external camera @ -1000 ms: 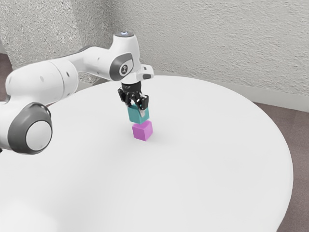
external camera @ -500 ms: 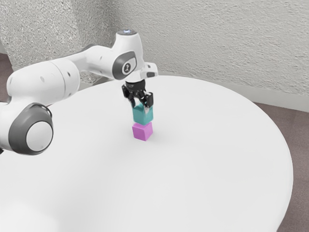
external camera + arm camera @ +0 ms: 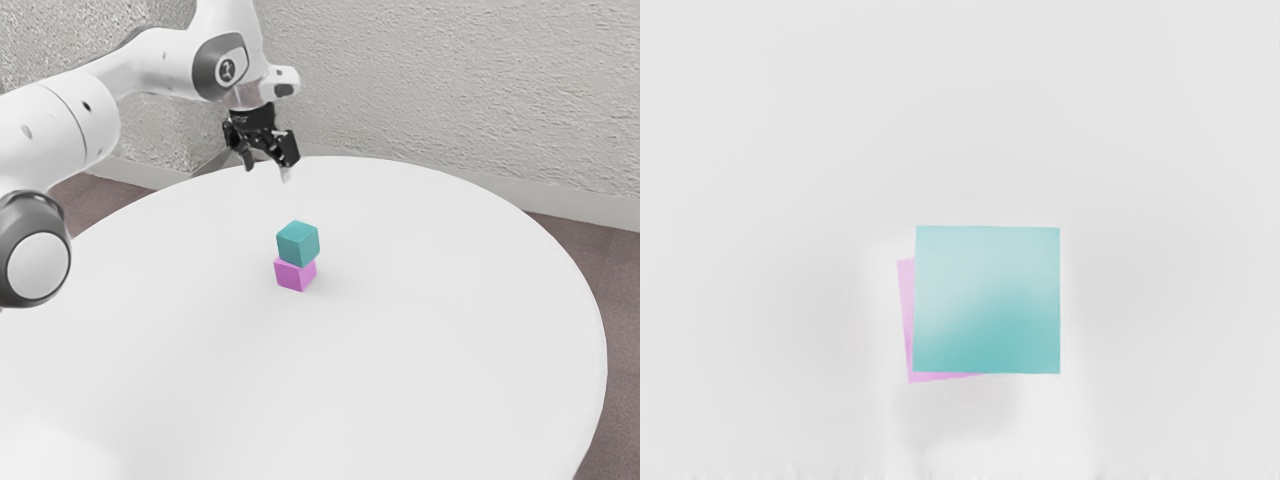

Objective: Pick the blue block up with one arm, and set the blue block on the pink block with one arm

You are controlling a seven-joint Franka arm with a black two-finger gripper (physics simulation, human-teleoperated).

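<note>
Two blocks are found stacked near the middle of the round white table [image 3: 450, 330]: the blue block [image 3: 298, 241], teal in tone, is set on top of the pink block [image 3: 295, 273] and is borne by it alone, clear of the tabletop. The upper block is turned slightly against the lower one, so their corners are not lined up in the exterior view. The gripper [image 3: 266, 168] is held well above the stack and toward the exterior view's upper left of it, seen against the table's far rim and the rough grey wall [image 3: 450, 80]. Its two black fingers [image 3: 286, 172] are spread wide apart and pointed downward. Nothing is held between them, and open air is seen from the fingertips to the blue block. The white arm [image 3: 120, 80] is brought in from the exterior view's left. A strip of brown floor [image 3: 600, 235] is seen past the table's rim on the exterior view's right. From the wrist camera the blue block [image 3: 987, 300] is viewed from straight above as a flat teal square. The pink block [image 3: 905, 320] is noted as a narrow strip showing past one side of it and a thinner sliver past an adjoining side, so the stack is slightly offset. Both are ringed by bare white table [image 3: 790, 120], with a faint grey shadow around them.
</note>
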